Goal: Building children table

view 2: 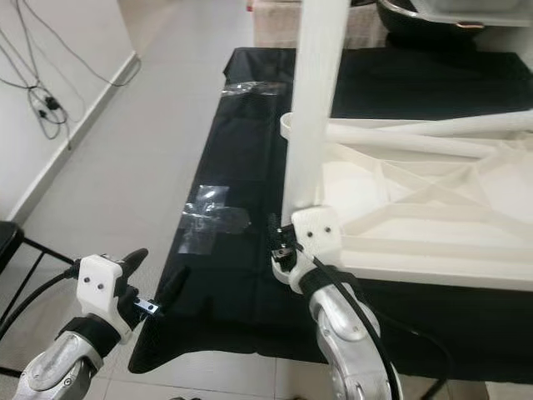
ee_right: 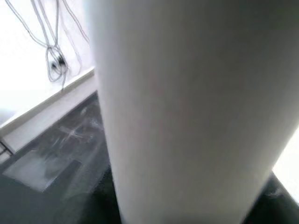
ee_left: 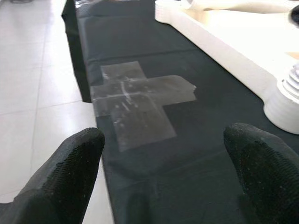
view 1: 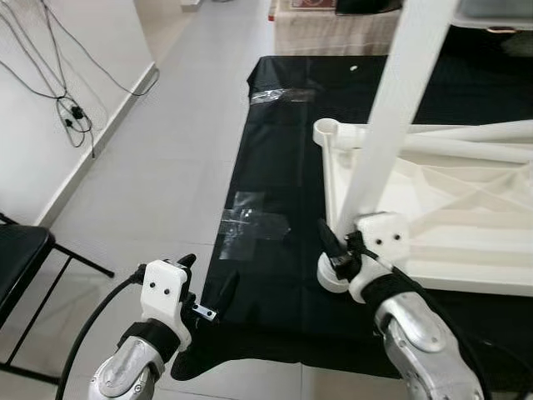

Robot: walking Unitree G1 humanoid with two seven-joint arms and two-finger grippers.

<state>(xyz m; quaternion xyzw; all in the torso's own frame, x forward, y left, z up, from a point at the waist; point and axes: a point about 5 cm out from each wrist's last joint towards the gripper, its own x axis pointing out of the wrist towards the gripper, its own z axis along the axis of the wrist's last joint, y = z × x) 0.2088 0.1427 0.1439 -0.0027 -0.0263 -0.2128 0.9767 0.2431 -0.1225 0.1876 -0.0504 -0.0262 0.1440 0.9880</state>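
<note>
I am seating a white table leg (view 1: 391, 108) into the near corner socket (view 1: 333, 279) of the upturned white tabletop (view 1: 466, 225), which is lying on the black mat (view 1: 275, 167). My right gripper (view 1: 337, 250) is clamping the leg's lower end, nearly upright. My left gripper (view 1: 208, 287) is hovering spread wide, empty. Next, I judge, calls for twisting the leg home.

White plastic tabletop (view 1: 433, 208) lying upside down at right of frame on a black sheet, long white table leg (view 1: 391, 108) standing tilted in its near-left corner socket
</note>
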